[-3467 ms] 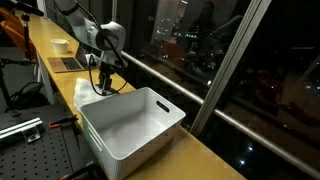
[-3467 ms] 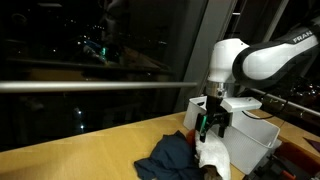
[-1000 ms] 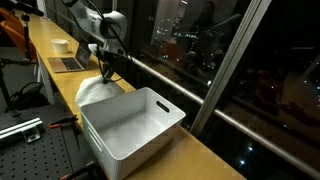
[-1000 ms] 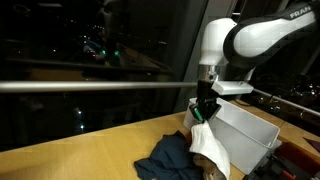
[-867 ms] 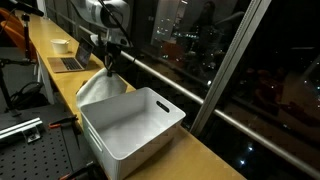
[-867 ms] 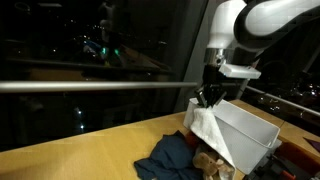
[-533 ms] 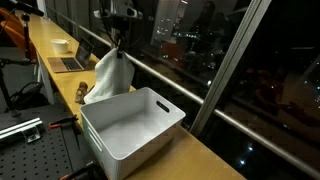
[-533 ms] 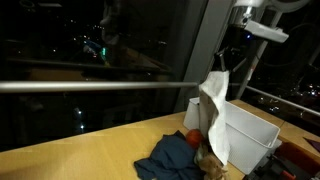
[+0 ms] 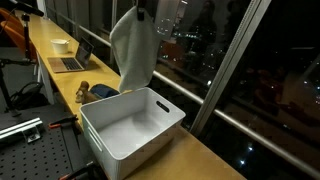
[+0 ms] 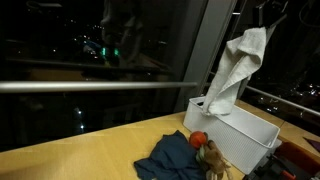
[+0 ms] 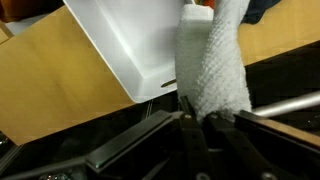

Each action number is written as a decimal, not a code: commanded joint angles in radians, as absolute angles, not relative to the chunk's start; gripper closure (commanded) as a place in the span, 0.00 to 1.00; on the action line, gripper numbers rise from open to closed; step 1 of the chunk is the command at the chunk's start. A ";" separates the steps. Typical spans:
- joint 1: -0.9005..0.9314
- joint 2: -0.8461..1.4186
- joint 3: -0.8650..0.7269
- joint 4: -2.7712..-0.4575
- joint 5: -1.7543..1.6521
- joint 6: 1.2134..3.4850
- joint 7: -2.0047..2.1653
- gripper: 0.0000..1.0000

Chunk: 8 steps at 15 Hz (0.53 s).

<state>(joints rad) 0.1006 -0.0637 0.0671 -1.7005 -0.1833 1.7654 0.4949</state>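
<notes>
Gripping a white towel [image 9: 132, 52] by its top edge, with the end effector [image 11: 206, 122] pinched shut on the fabric. Held high, near the top of both exterior views, with the towel hanging full length straight below the end effector. Clear of the tabletop [image 10: 90, 150]: no part of the towel resting on the wood.

Lower hem about level with the far rim of a white bin [image 9: 135, 150], below the end effector; over the rim or just behind it, hard to tell from the exterior views. In the wrist view, looking down along the towel onto the bin's inside, bare and white, below and a little to one side of the end effector.

Lying on the tabletop beside the bin, far below the end effector: a dark blue cloth [image 10: 170, 155], a red ball-like thing [image 10: 198, 139] and a small brown thing [image 9: 85, 94], too blurred to name. Farther along the tabletop, well away from the end effector: a laptop [image 9: 70, 63] and a pale bowl [image 9: 60, 44].

Judged from this: pick-up and raise done, towel in the air at the bin's edge. Left undone: towel neither set down anywhere nor released, and nothing visible inside the bin.
</notes>
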 commanded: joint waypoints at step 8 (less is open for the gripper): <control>-0.006 0.047 0.010 -1.337 -0.173 1.583 0.370 0.99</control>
<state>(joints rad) 0.0046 -0.0188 0.0270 -1.4339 -0.1835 1.6223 0.4045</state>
